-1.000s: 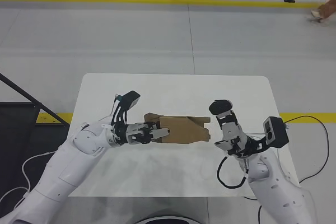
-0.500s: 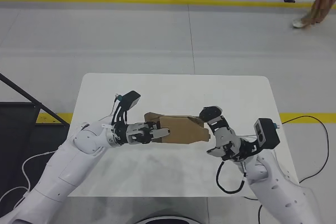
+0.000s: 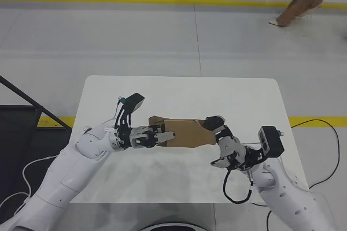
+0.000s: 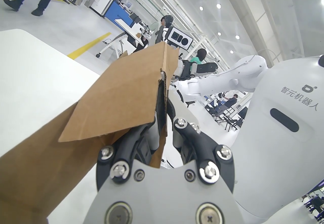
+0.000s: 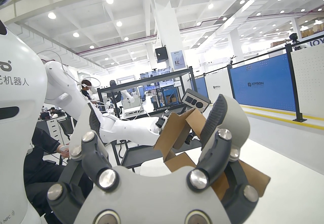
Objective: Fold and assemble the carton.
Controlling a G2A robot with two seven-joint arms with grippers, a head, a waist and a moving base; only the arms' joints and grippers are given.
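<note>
**A:** Where's the right hand?

**B:** Just right of centre in the top view. It is spread wide and grips nothing. The carton's right end sits in the gap between its fingers. I can't tell whether either pad touches the cardboard.

**A:** And the left hand?

**B:** Left of centre, clamped on the carton's other end. Its wrist view shows the fingers pinching a thin cardboard edge, with a flap jutting out past them.

**A:** How does the carton lie?

**B:** It is brown and opened into a box shape, and runs sideways between the two hands in the middle of the frame. The flaps at its right end are bent up at odd angles, partly open.

**A:** Is it resting on the counter?

**B:** It's over the middle of the counter, but I can't tell whether it rests there or is held just above. The counter is white with rounded corners, and its far edge lies well beyond the carton.
</note>
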